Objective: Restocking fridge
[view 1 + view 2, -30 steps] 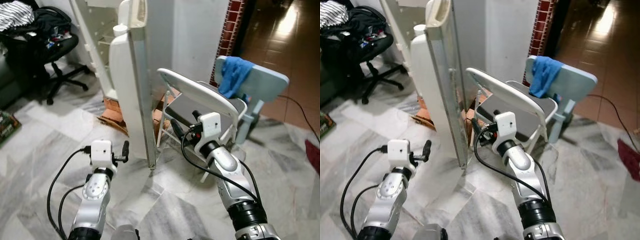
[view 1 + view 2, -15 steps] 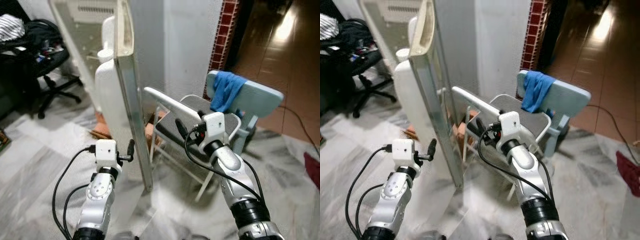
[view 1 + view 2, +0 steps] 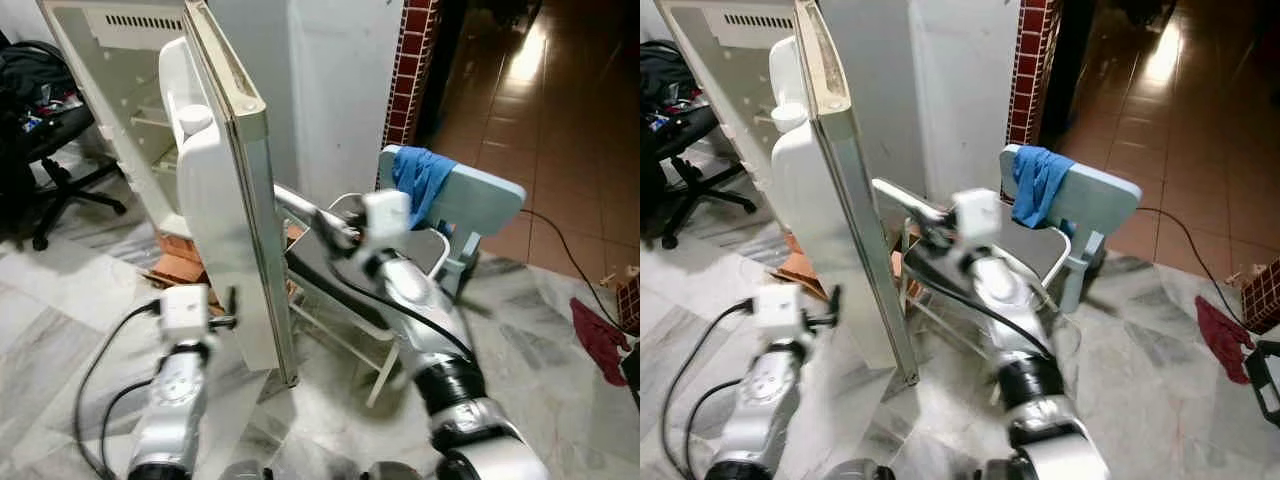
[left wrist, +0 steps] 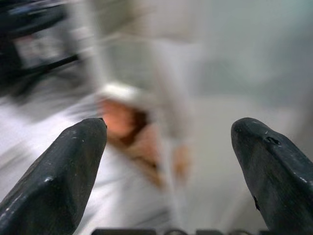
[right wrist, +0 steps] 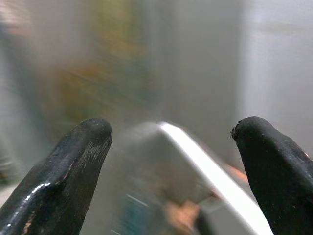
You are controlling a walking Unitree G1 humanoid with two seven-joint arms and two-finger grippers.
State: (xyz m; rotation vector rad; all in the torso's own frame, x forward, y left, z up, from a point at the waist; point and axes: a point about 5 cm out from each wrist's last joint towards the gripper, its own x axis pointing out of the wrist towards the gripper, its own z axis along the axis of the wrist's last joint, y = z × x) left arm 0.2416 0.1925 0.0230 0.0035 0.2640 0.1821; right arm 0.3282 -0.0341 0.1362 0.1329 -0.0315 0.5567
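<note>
Fridge door [image 3: 235,215] stands open edge-on between both arms, folding chair [image 3: 345,265] just beside it. Left gripper [image 4: 168,166] spread wide, empty, near door's inner face; right gripper [image 5: 171,171] spread, empty, over chair. Blurred views, probably walking: risk of clipping door or chair

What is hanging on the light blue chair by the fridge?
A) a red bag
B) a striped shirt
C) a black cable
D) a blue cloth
D, a blue cloth is draped over the back of the light blue chair, which stands to the right of the open fridge door.
</note>
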